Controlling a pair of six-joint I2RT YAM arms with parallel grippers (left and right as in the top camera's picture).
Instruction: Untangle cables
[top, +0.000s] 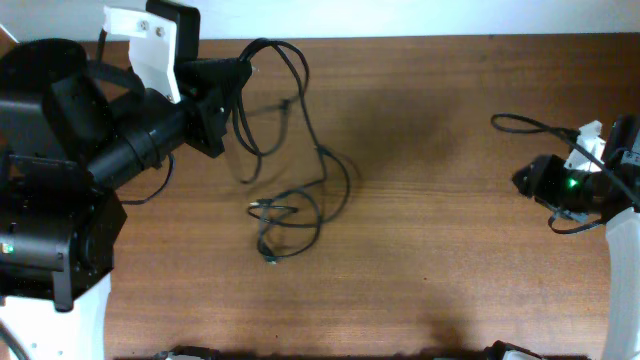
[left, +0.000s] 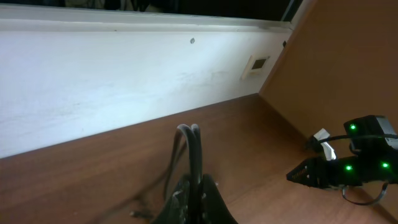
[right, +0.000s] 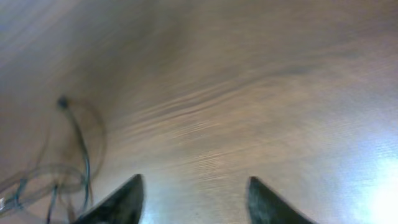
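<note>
Your left gripper (left: 196, 186) is clenched on the cables (top: 272, 208). In its wrist view, two or three black strands stand up out of the closed fingers. From the left gripper the cords fall away in wide loops and gather in a loose knot on the table (top: 450, 260), below it and a little to its right in the overhead view. Your right gripper (right: 196, 202) sits far across from the left gripper, jaws apart with nothing between them. Under it you see only bare wood and a blurred edge of the cords.

The risk as I judge it is that the left gripper seems to pinch more than one strand. A pull from there would likely drag the whole knot along or cinch it, rather than free a single cord. Nothing pins the knot, so it can slide. The left gripper is also close to the table's far edge by the wall (left: 93, 81), where a loop could slip over.

No brand or writing is legible. The small plate (left: 259, 63) on the wall beyond the left gripper is too small to read, and the right arm shows only green lights (left: 349, 168).
</note>
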